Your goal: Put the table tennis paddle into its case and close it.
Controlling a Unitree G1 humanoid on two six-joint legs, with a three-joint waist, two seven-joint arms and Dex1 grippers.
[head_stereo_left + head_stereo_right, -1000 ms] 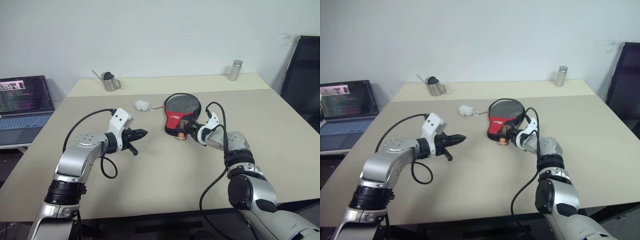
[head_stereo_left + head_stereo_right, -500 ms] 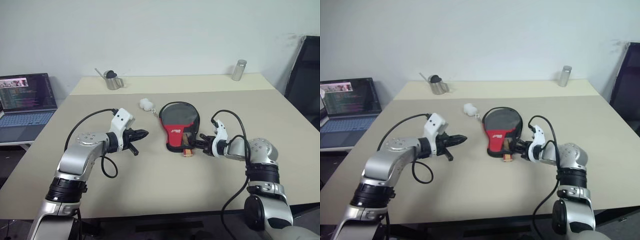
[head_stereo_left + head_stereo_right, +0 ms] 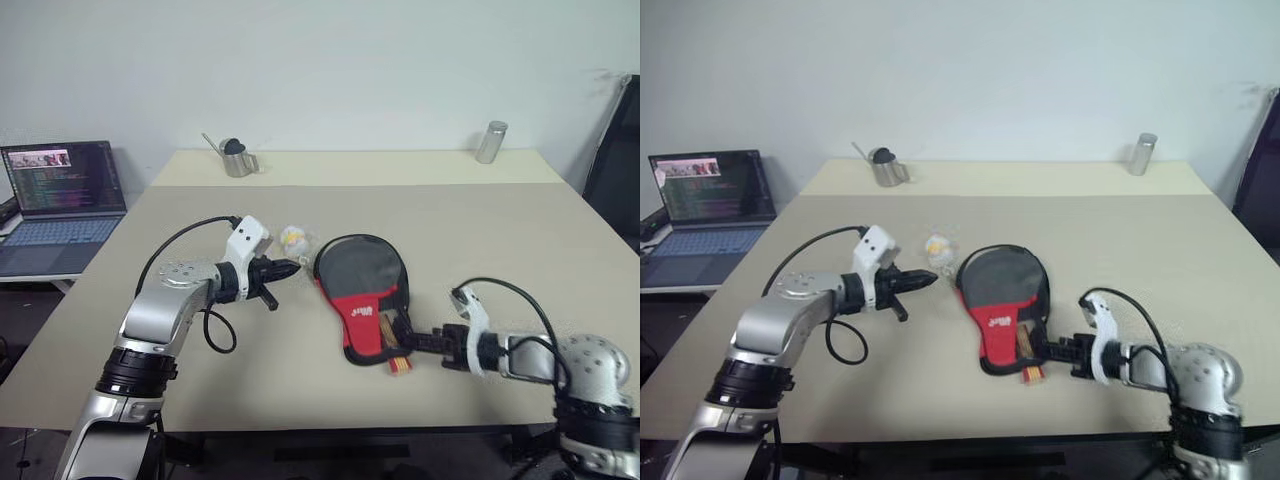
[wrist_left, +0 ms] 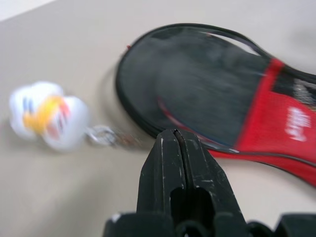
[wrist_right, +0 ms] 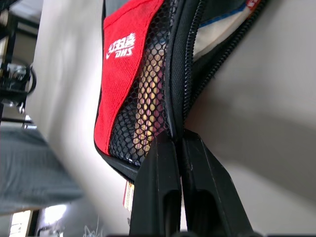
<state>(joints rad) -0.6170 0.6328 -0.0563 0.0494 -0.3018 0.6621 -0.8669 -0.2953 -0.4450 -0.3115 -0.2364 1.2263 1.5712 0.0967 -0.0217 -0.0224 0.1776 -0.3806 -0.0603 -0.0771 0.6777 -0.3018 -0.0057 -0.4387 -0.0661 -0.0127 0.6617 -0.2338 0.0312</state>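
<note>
The case, black above and red below with a white logo, lies flat near the table's front edge. The table tennis paddle sits inside it, and its striped handle end sticks out at the bottom. My right gripper is shut on the case's zip edge, beside the mesh pocket. My left gripper is shut and hovers just left of the case's round end, its tips close to the rim. A white charm on a small chain lies beside them.
An open laptop stands on a side table at the left. A metal pot and a metal cylinder stand at the table's far edge. A black chair is at the right.
My right gripper has drawn back toward the table's front edge, dragging the case and the white charm with it; the case has turned. The left gripper has stayed in place. The camera has shifted.
</note>
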